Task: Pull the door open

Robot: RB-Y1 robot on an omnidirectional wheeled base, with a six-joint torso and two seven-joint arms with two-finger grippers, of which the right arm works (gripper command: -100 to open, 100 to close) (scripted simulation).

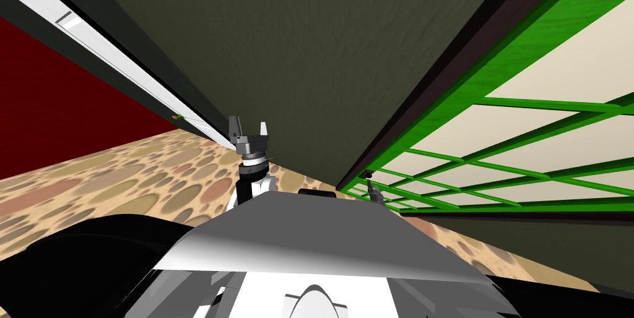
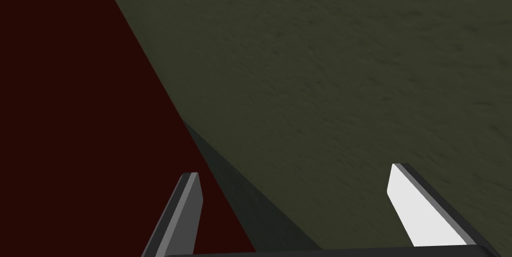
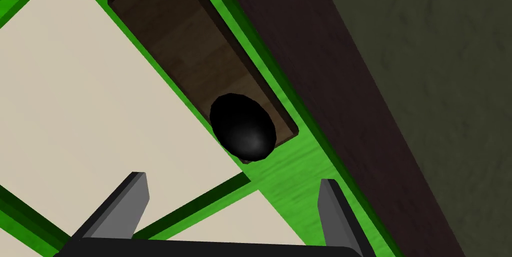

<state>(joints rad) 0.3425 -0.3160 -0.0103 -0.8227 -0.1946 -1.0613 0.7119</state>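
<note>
The bright green, wood-grained door (image 1: 532, 132) has cream panels between its green bars. Its glossy black oval knob (image 3: 243, 127) sits on a dark brown, wood-grained plate (image 3: 190, 49). A very dark brown strip of door frame (image 1: 461, 76) runs beside the green. The broad wall (image 1: 309, 54) is a mottled olive-grey, and the far wall (image 1: 56, 91) is deep red. The tan floor (image 1: 124, 178) has a pebble pattern of brown, olive and pinkish ovals. The left hand (image 2: 296, 174) shows one white finger and one dark grey. The right hand (image 3: 233, 180) has dark grey fingers.
</note>
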